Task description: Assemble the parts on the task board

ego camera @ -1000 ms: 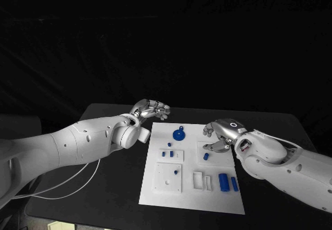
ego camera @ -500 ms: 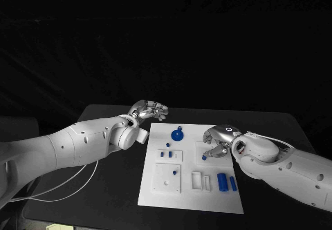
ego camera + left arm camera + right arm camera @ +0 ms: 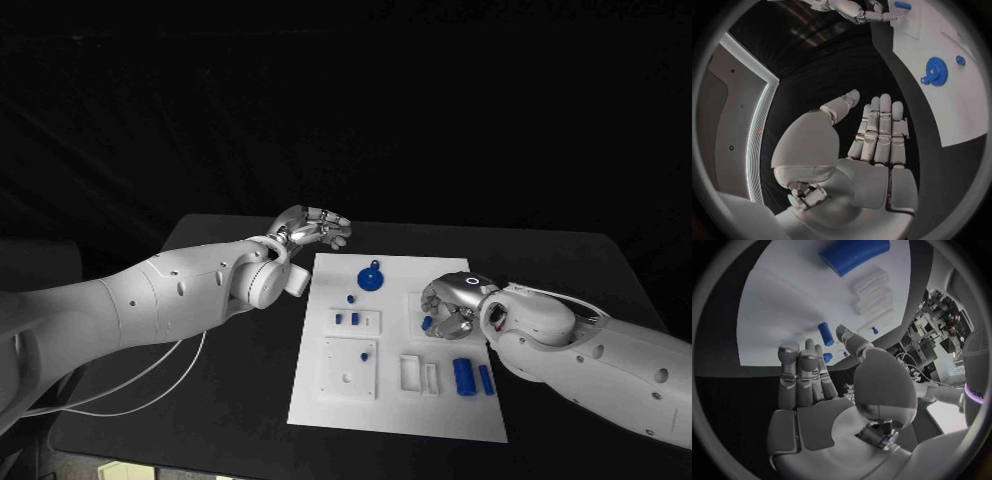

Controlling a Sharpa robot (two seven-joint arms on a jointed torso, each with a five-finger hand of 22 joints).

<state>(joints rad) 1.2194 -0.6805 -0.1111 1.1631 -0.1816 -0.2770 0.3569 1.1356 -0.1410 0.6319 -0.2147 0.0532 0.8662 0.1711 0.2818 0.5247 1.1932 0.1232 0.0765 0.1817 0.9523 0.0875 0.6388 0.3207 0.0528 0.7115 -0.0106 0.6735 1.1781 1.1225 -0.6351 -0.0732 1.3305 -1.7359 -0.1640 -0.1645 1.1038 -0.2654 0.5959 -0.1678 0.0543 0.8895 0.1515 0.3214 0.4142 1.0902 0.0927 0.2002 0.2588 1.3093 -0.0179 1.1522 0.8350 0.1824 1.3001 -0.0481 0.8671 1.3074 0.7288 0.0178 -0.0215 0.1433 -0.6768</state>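
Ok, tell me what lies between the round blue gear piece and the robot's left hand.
Nothing: in the head view, only bare white task board and black table separate the blue gear from the left hand.

Black table (image 3: 216,400), black backdrop (image 3: 346,100), dim room

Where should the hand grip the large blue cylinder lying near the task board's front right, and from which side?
Grip the large blue cylinder across its middle, coming from above: it lies flat on the task board, curved sides exposed, though a smaller blue piece lies close beside it.
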